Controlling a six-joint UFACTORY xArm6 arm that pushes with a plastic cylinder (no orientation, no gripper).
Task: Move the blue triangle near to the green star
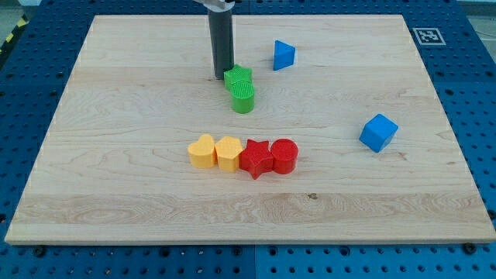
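The blue triangle (284,55) lies near the view's top, right of centre. Two green blocks touch each other to its lower left: the upper one (239,77) looks like the green star, and the lower one (243,100) is a round cylinder. My tip (222,75) rests on the board just left of the upper green block, touching or almost touching it. The tip is about 80 px left of the blue triangle.
A blue cube (378,132) sits at the right. A row of touching blocks lies below the centre: a yellow block (201,151), a second yellow block (228,153), a red star (255,158) and a red cylinder (284,155). The wooden board (116,194) ends in blue perforated table.
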